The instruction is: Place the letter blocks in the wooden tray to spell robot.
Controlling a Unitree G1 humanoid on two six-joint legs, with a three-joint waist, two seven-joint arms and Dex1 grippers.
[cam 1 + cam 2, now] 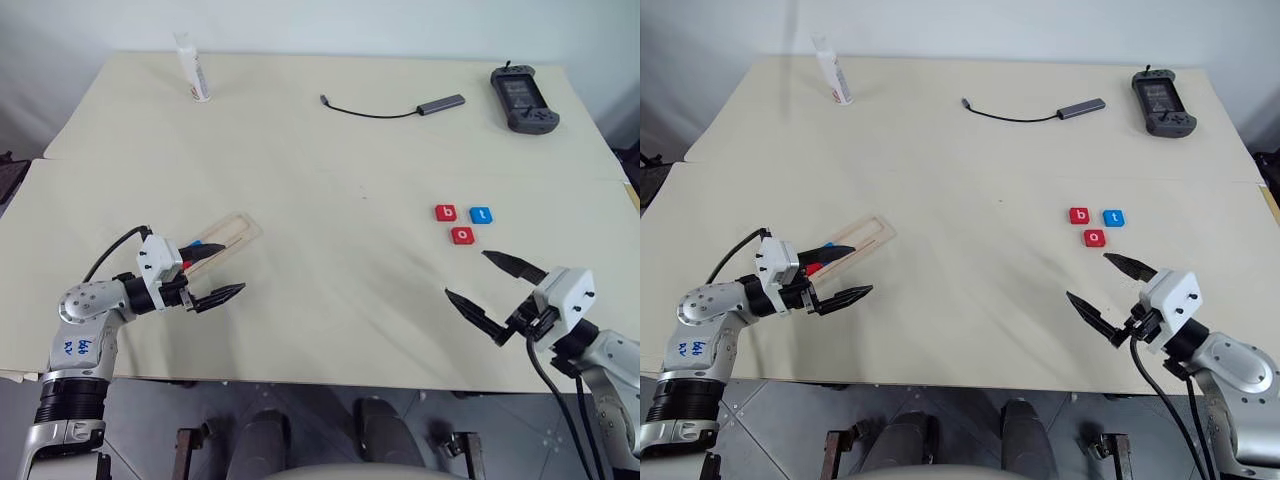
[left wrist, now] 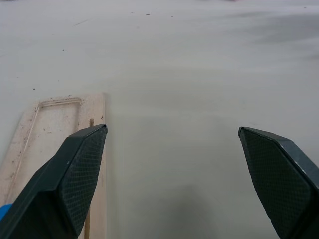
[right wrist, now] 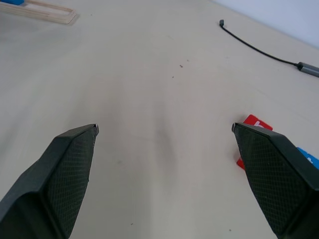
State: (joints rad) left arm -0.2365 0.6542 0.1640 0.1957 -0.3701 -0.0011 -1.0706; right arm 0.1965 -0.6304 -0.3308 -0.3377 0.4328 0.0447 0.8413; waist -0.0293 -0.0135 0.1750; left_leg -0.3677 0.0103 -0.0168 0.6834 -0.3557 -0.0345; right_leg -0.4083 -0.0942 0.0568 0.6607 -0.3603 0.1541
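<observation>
Both black two-fingered grippers, left gripper (image 1: 212, 272) and right gripper (image 1: 497, 295), hover wide open, holding nothing. Three square letter blocks (image 1: 462, 223) lie right; the pale wooden tray (image 1: 228, 233) lies left on the bench (image 1: 330, 170), with red and blue blocks at its near end.

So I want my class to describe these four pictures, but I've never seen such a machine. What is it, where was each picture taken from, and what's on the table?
It is a two-armed humanoid robot. Two pictures come from cameras in its head, looking down over the table. The other two come from cameras on its wrists, looking out between each end effector's two black fingers.

The left end effector and the right end effector are both open and hold nothing.

By the left arm lies the wooden tray, with a red and a blue tile at its near end. Three loose letter blocks lie near the right arm: a red b, a blue t and a red o. Farther back are a white tube, a cable with adapter and a dark handheld device.
</observation>
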